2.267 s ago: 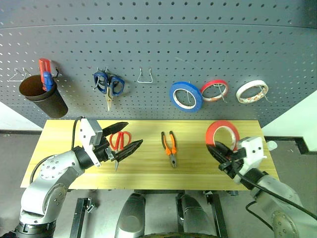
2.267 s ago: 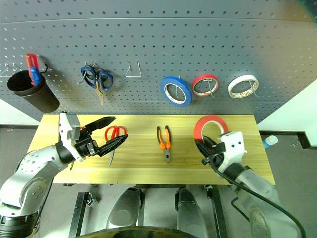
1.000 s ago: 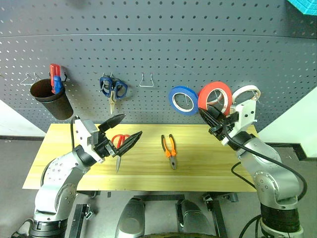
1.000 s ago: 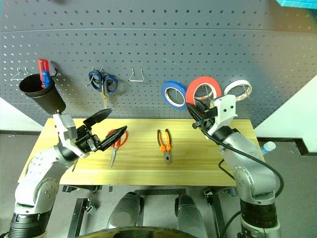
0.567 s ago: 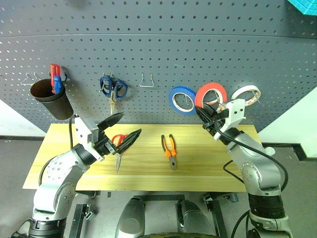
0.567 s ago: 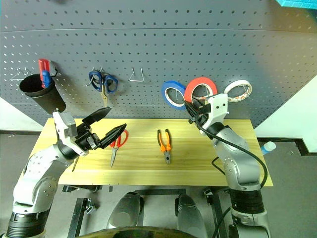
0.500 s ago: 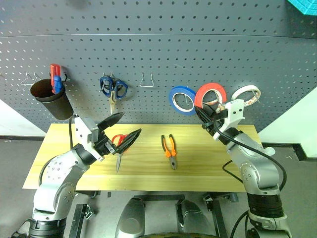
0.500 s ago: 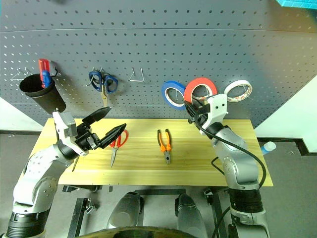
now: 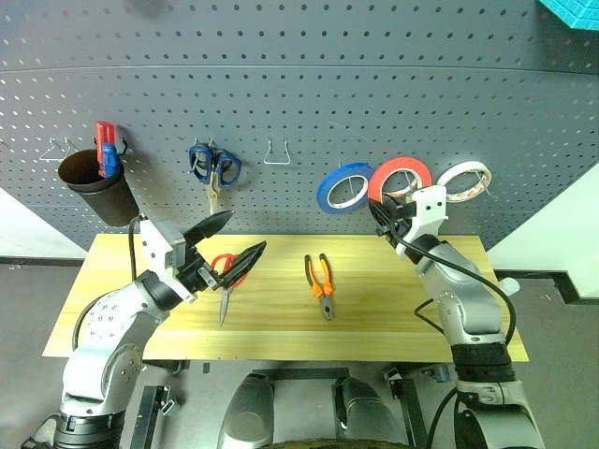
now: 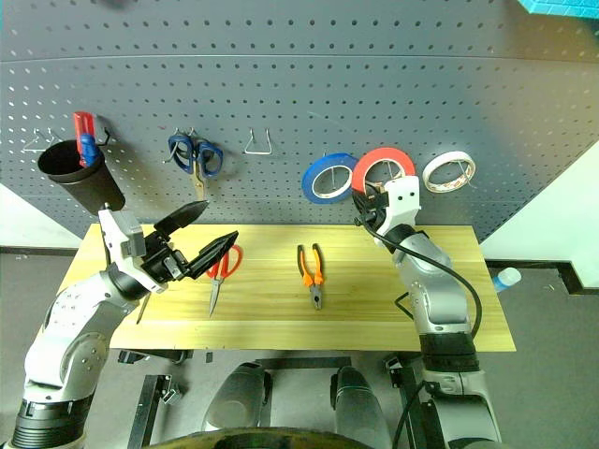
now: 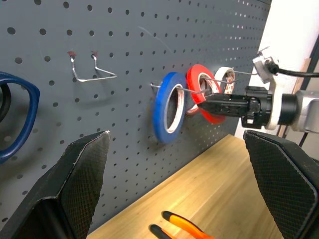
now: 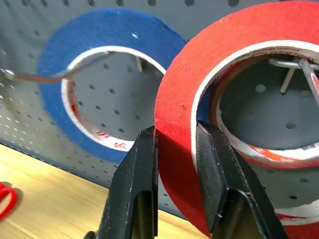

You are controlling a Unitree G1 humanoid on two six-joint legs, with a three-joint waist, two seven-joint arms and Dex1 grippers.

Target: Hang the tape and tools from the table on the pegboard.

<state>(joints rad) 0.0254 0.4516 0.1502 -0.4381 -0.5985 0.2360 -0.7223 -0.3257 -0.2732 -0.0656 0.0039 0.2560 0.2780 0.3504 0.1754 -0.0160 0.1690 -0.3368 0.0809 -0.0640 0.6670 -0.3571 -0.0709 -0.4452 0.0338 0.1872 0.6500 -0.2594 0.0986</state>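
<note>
While left tool (image 9: pixel 229 251) hovers agape over table (image 9: pixel 374 323), right tool (image 12: pixel 175 164) clamps tape (image 12: pixel 239 45) at pegboard (image 9: pixel 299 94).

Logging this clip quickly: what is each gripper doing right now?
Left gripper: open, empty, above the table.
Right gripper: shut on the red tape, at the pegboard.

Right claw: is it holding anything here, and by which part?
Yes. The right claw is pinching the red tape by its lower rim wall, one finger outside the ring and one inside the core.
</note>
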